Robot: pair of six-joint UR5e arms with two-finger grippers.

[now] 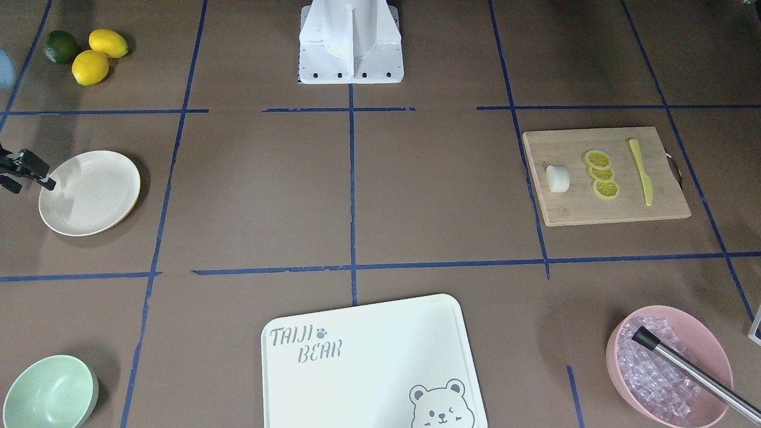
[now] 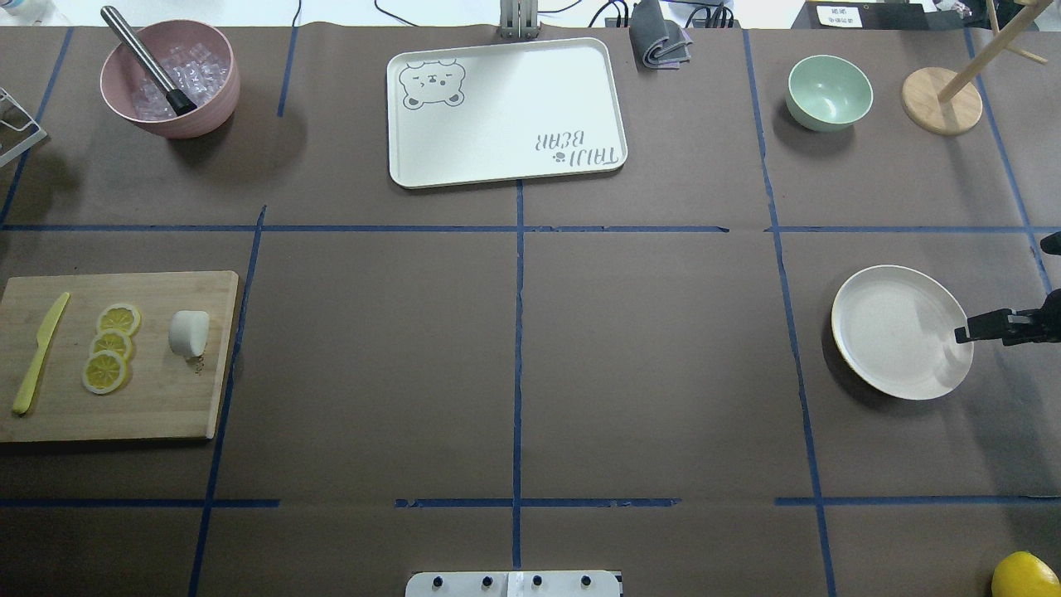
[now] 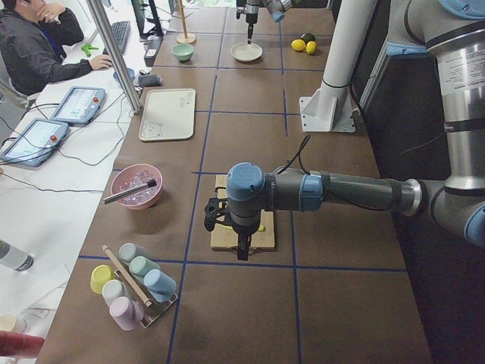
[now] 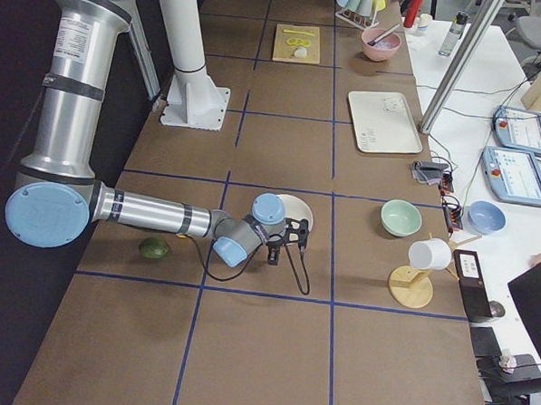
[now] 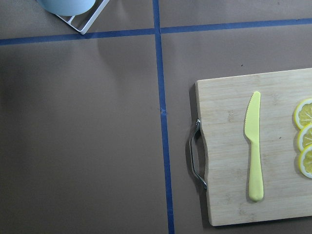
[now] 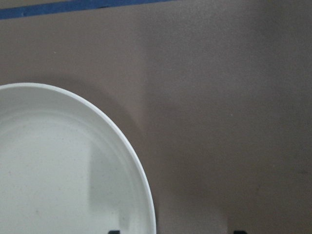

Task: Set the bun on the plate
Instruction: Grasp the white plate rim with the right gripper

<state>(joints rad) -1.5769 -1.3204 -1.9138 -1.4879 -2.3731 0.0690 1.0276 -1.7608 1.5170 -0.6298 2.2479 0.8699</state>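
The bun (image 2: 188,332), a small white stubby cylinder, lies on the wooden cutting board (image 2: 157,406) next to three lemon slices (image 2: 109,347); it also shows in the front view (image 1: 557,178). The cream plate (image 2: 902,332) sits far across the table (image 1: 89,192). My right gripper (image 2: 982,332) is open low at the plate's outer rim (image 6: 141,180), one fingertip over the plate and one outside it. My left gripper (image 3: 241,250) hangs above the outer end of the cutting board; it is wide open.
A yellow knife (image 5: 253,146) lies on the board near its metal handle (image 5: 195,161). The bear-printed tray (image 2: 506,112), a pink bowl of ice (image 2: 170,79), a mint bowl (image 2: 829,91), a wooden stand (image 2: 941,99) and lemons (image 1: 98,54) ring the table.
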